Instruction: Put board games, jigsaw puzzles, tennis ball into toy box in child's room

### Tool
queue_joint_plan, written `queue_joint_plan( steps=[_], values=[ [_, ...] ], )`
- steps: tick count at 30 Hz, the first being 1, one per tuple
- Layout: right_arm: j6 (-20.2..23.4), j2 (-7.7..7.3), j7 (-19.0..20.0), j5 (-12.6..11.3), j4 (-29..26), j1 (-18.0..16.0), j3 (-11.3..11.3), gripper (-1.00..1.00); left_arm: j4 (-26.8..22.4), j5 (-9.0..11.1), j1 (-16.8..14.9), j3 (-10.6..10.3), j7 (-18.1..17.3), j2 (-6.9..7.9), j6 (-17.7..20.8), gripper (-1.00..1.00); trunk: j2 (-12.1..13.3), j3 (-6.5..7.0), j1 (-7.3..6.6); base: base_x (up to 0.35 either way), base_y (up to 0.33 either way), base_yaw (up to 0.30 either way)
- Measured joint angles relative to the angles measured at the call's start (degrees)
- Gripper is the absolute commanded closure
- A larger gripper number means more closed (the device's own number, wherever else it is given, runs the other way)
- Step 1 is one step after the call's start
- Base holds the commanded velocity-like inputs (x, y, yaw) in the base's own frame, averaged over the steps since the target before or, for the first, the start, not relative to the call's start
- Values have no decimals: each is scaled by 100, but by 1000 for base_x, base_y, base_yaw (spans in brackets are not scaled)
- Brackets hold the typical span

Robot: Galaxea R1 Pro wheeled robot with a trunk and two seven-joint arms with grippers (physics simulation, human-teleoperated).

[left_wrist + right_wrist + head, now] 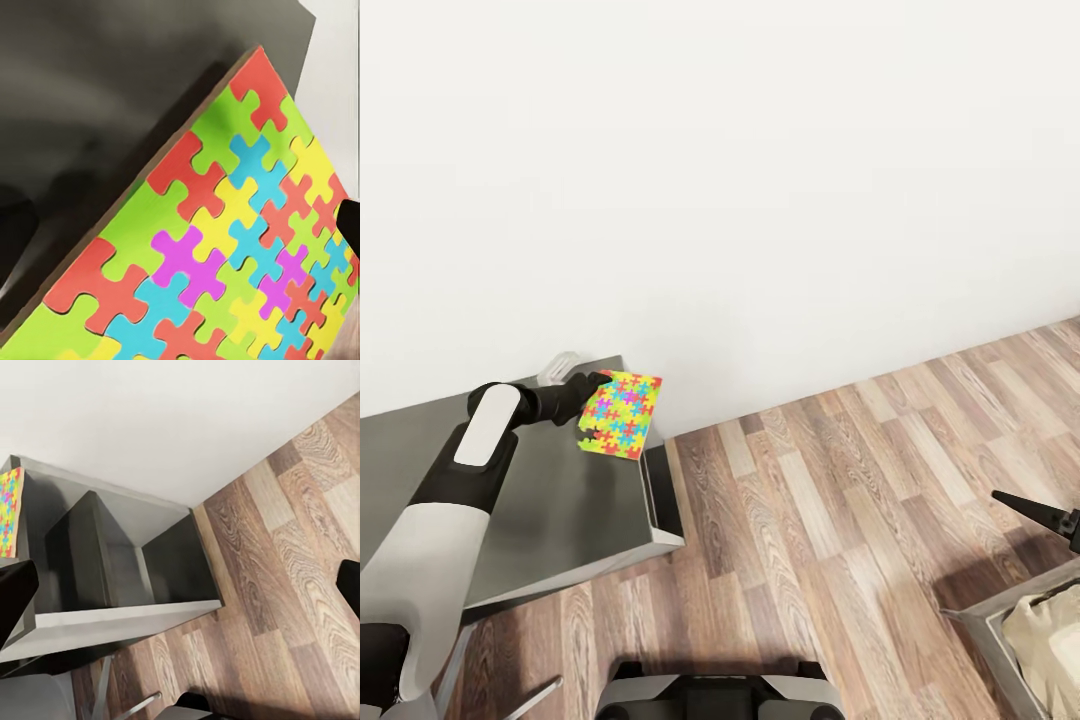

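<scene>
A jigsaw puzzle (622, 412), a thin square of yellow, pink, green and blue pieces, is held tilted over the far right corner of the dark grey table (560, 500). My left gripper (596, 408) is shut on it, with dark fingertips at the two ends of its near edge. In the left wrist view the puzzle (225, 247) spreads across the frame above the dark table top (90, 90), and one finger (349, 225) sits at its edge. My right gripper (180, 592) hangs open over the wood floor, holding nothing. It shows at the head view's right edge (1050, 520). The right wrist view catches the puzzle (9, 502) on the table's corner.
A small pale rounded object (558, 367) peeks out behind my left forearm at the table's back edge. Under the table top is an open dark cabinet (112, 562). A grey-framed container with beige cloth (1040, 640) stands low on the right. Wood-plank floor (840, 520) lies between them, with a white wall behind.
</scene>
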Motion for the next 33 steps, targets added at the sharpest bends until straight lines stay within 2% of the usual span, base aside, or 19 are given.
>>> queue_joint_plan(
  steps=[14,27,33],
  values=[
    [0,0,0,-1,-1,0,-3,-100,-8,32,10,4,-7,2,-9,-100,0,0,0,0,0,-13],
    [0,0,0,-1,-6,0,4,-100,-100,144,100,8,-31,32,-44,-100,0,0,0,0,0,-1],
    [0,0,7,-2,-4,0,15,-100,-140,270,156,49,-39,82,-61,-100,0,0,0,0,0,0]
  ],
)
